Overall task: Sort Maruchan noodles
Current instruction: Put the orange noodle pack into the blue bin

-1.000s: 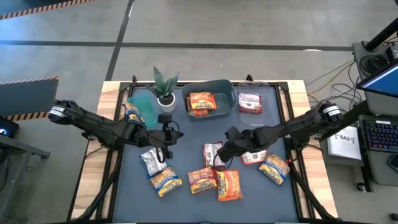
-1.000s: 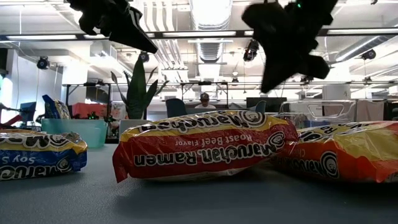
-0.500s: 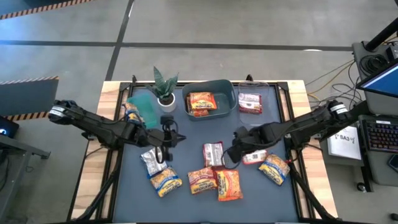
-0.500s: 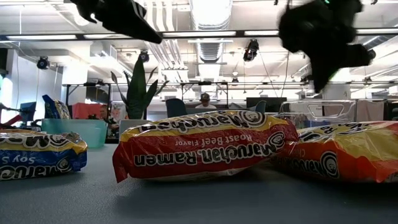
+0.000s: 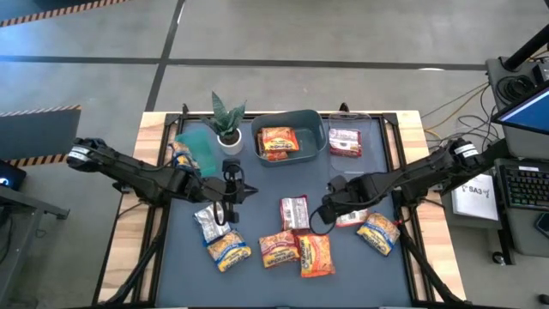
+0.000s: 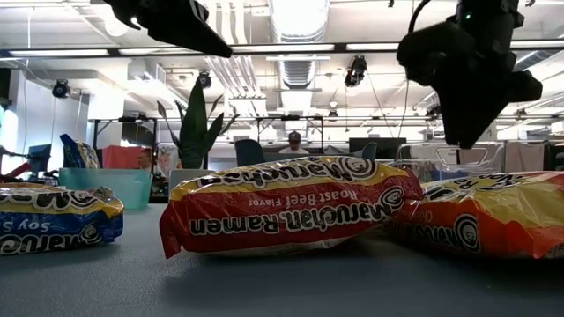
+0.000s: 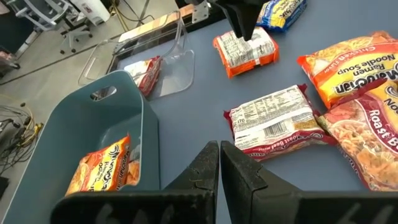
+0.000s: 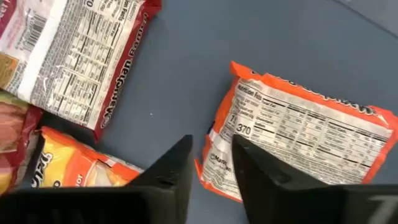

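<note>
Right gripper (image 5: 327, 209) is hovering over the dark grey table mat (image 5: 257, 184), between the face-down red-and-white crinkly noodle packet (image 5: 293, 212) and the face-down orange-edged noodle packet (image 5: 350, 218). Its fingers are standing slightly apart and holding nothing; in the right wrist view that orange-edged packet (image 8: 298, 140) is lying just beyond the fingertips.

Left gripper (image 5: 225, 206) is hanging at the mat's left-centre, fingers pressed together and empty, just above the silver crinkly packet (image 5: 208, 223).

Remaining loose packets are lying along the near edge: an orange-yellow one (image 5: 229, 251) (image 5: 316, 255), a red-yellow one (image 5: 279, 247), and two blue-yellow ones (image 5: 378, 231). Two orange packets are sitting in the grey-blue plastic bin (image 5: 316, 130); one red packet (image 5: 345, 142) is lying in the clear tray (image 5: 369, 129).
</note>
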### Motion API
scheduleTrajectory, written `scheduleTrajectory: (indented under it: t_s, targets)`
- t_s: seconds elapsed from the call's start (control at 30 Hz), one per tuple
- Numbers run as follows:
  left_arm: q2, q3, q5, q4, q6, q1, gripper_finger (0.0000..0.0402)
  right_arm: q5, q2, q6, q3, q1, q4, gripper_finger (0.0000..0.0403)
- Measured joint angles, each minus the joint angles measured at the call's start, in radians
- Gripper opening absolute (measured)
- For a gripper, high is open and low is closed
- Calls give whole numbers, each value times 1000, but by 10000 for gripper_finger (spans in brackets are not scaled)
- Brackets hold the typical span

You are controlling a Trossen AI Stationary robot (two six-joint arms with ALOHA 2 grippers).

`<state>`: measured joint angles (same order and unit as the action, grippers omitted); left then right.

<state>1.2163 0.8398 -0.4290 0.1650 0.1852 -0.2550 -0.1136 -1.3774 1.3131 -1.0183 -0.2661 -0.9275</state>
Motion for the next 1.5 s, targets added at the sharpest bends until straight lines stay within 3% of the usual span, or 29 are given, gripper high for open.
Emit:
scheduleTrajectory:
  t_s: [0.17, 0.33, 0.63, 0.83, 1.1, 1.5]
  targets:
    - [0, 0, 0, 9, -2, 0, 0, 11, -42, 25, 0, 0, 47, 165]
    - [0, 0, -1, 9, -3, 0, 0, 17, -81, 12, -27, 0, 78, 194]
    - [0, 0, -1, 14, -3, 0, 0, 34, -105, 59, -100, 3, 40, 182]
    - [0, 0, -2, 14, -3, 0, 0, 98, -219, -72, -224, 13, 20, 176]
    - [0, 0, -2, 31, -8, 0, 0, 83, -359, -101, -416, 18, -486, 175]
    - [0, -1, -2, 46, -11, 0, 0, 45, -366, -154, -417, 23, -391, 169]
